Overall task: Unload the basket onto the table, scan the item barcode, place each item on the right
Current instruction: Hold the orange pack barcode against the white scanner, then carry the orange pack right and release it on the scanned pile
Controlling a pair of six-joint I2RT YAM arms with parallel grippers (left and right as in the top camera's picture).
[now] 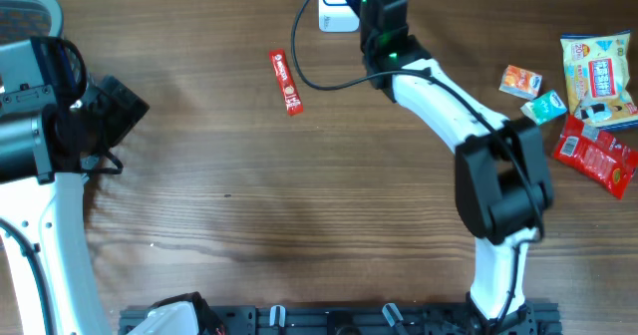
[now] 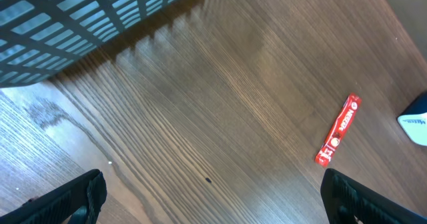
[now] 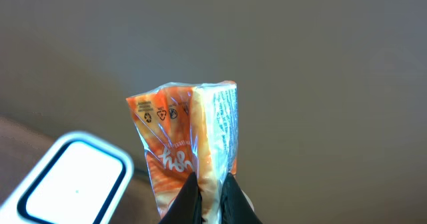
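Working at wood tbl (image 1: pixel 249 195), filling most of overhead view. Reaching w/ R arm (image 1: pixel 498 185) from near edge, elbow mid-right, up to far edge at top centre. Holding L arm (image 1: pixel 50 225) at left edge, wrist aiming toward tbl middle. Catching blue-grey mesh basket (image 2: pixel 67 24) in top-left corner of L wrist view, sitting on wood. Seeing white scanner (image 1: pixel 334 14) at far edge, top centre, w/ R arm's black cable (image 1: pixel 299 46) curving beside it; in R wrist view showing as white rounded pad w/ dark border, lower left. Seeing snack pile at right edge, well apart from scanner: yellow bag (image 1: pixel 598 76) at top, red bag (image 1: pixel 598 158) below & touching it, teal pkt (image 1: pixel 544 107) and small orange pkt (image 1: pixel 520 81) just beside, on their left. Spotting red stick pkt (image 1: pixel 286 82) alone on bare wood, left of scanner, near but not touching; lying at a slant on right side of L wrist view. Clamping R gripper (image 3: pixel 210 184) on task item, an orange-and-white snack pkt (image 3: pixel 177 137): fingers pinching its bottom edge, pkt standing upright, raised just beside scanner, up & to right of it in R wrist view, not touching. Reading recycling marks on orange face; not making out any barcode. Hanging L gripper (image 2: pixel 213 184) over bare wood, fingers spread wide, grasping nothing.
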